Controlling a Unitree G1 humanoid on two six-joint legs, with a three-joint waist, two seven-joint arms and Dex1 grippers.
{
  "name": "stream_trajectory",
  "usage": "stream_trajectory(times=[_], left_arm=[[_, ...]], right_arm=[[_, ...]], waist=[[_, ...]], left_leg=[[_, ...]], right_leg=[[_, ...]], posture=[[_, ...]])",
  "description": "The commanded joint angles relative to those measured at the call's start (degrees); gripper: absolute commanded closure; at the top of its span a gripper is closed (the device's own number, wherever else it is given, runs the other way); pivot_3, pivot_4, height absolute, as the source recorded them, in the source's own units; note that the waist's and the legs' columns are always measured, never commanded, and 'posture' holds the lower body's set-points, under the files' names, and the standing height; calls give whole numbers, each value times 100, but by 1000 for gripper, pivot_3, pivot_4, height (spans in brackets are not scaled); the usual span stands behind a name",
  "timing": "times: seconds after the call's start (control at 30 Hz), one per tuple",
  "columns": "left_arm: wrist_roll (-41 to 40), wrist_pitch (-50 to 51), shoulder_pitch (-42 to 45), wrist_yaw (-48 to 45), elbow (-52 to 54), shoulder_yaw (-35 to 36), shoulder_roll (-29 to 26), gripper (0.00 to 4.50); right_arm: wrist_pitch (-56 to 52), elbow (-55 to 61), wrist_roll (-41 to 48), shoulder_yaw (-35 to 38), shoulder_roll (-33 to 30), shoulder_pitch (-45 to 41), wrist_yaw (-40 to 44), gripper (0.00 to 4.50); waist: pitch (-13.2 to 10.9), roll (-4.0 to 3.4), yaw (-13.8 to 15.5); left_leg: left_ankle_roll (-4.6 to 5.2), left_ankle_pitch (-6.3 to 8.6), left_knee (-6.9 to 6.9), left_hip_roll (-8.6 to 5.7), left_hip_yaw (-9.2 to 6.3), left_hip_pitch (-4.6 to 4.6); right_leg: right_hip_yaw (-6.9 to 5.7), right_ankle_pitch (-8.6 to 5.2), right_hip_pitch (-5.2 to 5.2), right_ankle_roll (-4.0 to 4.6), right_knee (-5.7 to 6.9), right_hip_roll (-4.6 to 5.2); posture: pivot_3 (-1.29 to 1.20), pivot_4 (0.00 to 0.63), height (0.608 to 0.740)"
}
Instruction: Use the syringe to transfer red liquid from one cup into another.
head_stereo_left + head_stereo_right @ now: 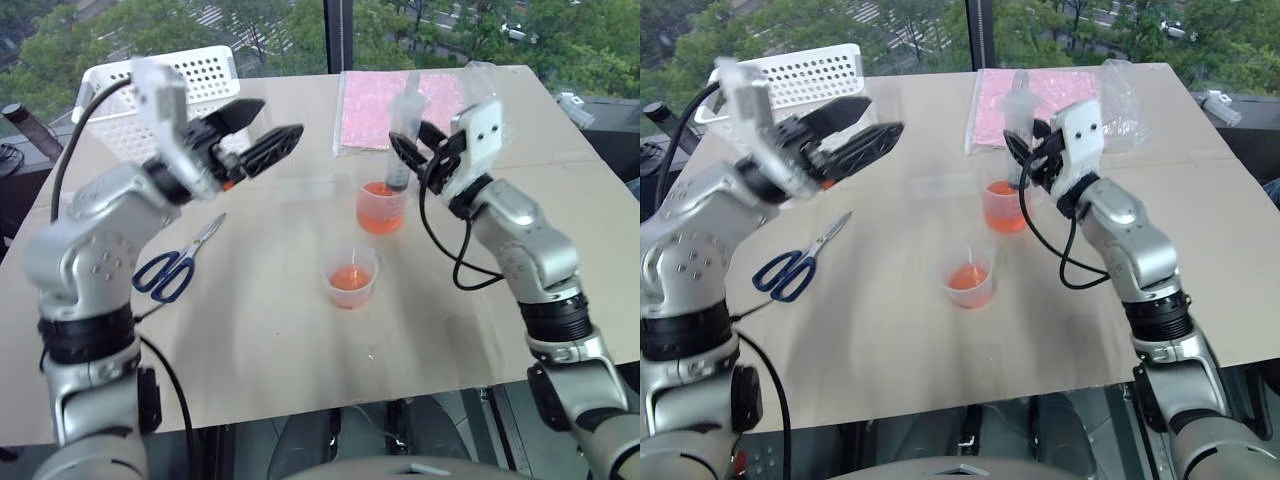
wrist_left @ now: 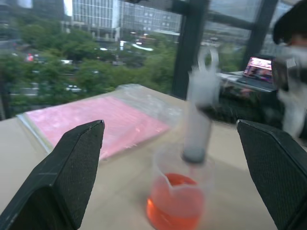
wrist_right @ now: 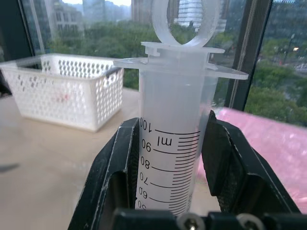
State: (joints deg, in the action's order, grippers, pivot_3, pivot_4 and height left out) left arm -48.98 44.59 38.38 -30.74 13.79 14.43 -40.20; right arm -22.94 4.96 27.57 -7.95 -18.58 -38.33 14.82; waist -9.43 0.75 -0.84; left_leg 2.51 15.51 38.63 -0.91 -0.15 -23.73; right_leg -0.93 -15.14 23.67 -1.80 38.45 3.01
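Observation:
The syringe (image 1: 405,125) stands upright with my right gripper (image 1: 414,150) shut on its barrel; its scale marks show between the black fingers (image 3: 120,163). Its dark lower end is just above the taller clear cup (image 1: 381,208), which holds red liquid (image 1: 380,214). The shorter handleless cup (image 1: 350,275) stands just in front of it on the table, with red liquid (image 1: 349,278) in its bottom too. My left gripper (image 1: 275,120) hovers open to the left of the taller cup and above the table, facing the syringe (image 2: 198,120) and the cup (image 2: 175,201).
Blue-handled scissors (image 1: 178,262) lie on the tabletop (image 1: 250,340) at the left. A white perforated basket (image 1: 195,80) stands at the back left. Behind the cups lies a pink sheet in a clear bag (image 1: 380,100). Windows rise beyond the table's far edge.

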Motion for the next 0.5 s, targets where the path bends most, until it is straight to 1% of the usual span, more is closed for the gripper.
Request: stream_trajectory(times=[0.03, 0.17, 0.33, 0.5], left_arm=[[162, 402, 672, 219, -300, -230, -92, 0], [683, 327, 1450, -211, -1143, -823, -48, 0], [1366, -60, 2304, -983, -2187, -1500, 187, 0], [1894, -342, 2644, -1444, -2694, -1870, 455, 0]], right_arm=[[393, -136, -295, 2, 248, -97, 216, 3035], [675, -530, -663, -49, 490, -93, 380, 3036], [930, -469, -858, -14, 635, 75, 691, 3036], [1044, -504, -1117, 9, 658, 110, 793, 3036]], waist=[[0, 0, -9], [0, -1, -8], [-1, -1, 1], [-1, -1, -31]], left_leg=[[0, 0, 1, -2, 0, 0], [-6, -4, 9, -8, -3, 2], [-8, -5, 11, -11, -5, 0], [-9, -5, 12, -13, -4, 1]], right_leg=[[0, 0, 1, 0, 4, 0], [1, 0, 3, 0, 17, -20], [2, -1, 4, 0, 20, -20], [5, -1, 5, 0, 24, -19]], posture=[[0, 150, 740], [0, 150, 740], [0, 150, 740], [0, 150, 740]])
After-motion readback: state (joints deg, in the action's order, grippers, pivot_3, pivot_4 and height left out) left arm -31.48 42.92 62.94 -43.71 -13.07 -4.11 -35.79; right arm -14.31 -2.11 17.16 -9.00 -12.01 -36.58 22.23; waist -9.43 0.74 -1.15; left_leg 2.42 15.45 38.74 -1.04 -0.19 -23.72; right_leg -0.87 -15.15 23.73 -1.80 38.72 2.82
